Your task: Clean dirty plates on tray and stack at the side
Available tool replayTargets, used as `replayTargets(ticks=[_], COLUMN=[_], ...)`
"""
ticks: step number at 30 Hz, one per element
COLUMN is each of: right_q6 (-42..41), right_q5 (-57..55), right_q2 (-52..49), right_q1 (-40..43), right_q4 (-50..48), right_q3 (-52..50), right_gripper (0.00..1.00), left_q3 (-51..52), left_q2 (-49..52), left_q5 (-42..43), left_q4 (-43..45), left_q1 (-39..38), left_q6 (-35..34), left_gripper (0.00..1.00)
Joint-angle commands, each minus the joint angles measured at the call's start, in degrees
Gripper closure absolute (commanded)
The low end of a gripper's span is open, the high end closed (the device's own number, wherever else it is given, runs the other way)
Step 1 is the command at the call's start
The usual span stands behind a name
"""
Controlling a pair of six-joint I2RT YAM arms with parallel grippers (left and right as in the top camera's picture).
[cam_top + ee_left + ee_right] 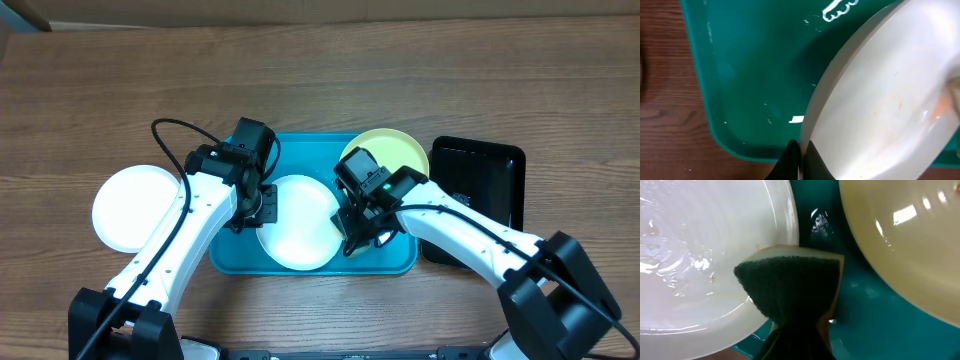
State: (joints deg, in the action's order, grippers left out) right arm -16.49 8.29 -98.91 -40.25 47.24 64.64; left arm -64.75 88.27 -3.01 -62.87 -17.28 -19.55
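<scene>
Over on the blue tray (310,155): white plate (297,228), left rim seemingly clamped by the left gripper (262,207), right gripper (358,238) squeezing a sponge (790,287) against its right edge, beside the yellow-green plate (395,150).

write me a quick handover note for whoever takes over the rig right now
Left gripper: shut on the rim of the white plate in the tray.
Right gripper: shut on a sponge resting on that plate's rim.
Done: the second white plate lies on the table left of the tray and looks clean.
Left: the held plate shows orange smears. Finish it, then clean the yellow plate at the tray's far right corner and stack all three.
</scene>
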Motion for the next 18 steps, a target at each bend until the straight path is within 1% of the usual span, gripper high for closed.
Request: replayTargets(ticks=[1, 4, 7, 11, 15, 18], right_q6=[-0.9, -1.8, -5.0, -5.0, -5.0, -4.9], right_q5=[-2.8, -5.0, -8.9, -10.2, -10.2, -10.2], right_q2=[5.8, 8.8, 11.4, 13.1, 13.4, 13.4], right_q1=[0.5, 1.6, 4.3, 9.4, 15.9, 21.1], right_q4=[0.0, 0.6, 3.6, 6.6, 9.5, 11.7], right_q3=[3.2, 3.3, 3.3, 3.3, 3.3, 3.3], right_gripper=[0.96, 0.96, 0.96, 0.96, 0.96, 0.96], left_q3=[-0.4, -1.7, -4.7, -8.0, -10.1, -10.9], left_q2=[0.1, 0.1, 0.1, 0.1, 0.1, 0.1], left_q5=[-4.7, -6.7, -13.3, -18.8, -26.9, -35.1], left_q4=[-0.3, -0.9, -3.4, -4.9, -5.9, -6.1], left_q1=[0.0, 0.0, 0.0, 0.0, -0.2, -1.7], left_q6=[-3.0, -3.9, -6.3, -7.1, -8.4, -8.4], left_gripper=[0.96, 0.96, 0.96, 0.96, 0.96, 0.96])
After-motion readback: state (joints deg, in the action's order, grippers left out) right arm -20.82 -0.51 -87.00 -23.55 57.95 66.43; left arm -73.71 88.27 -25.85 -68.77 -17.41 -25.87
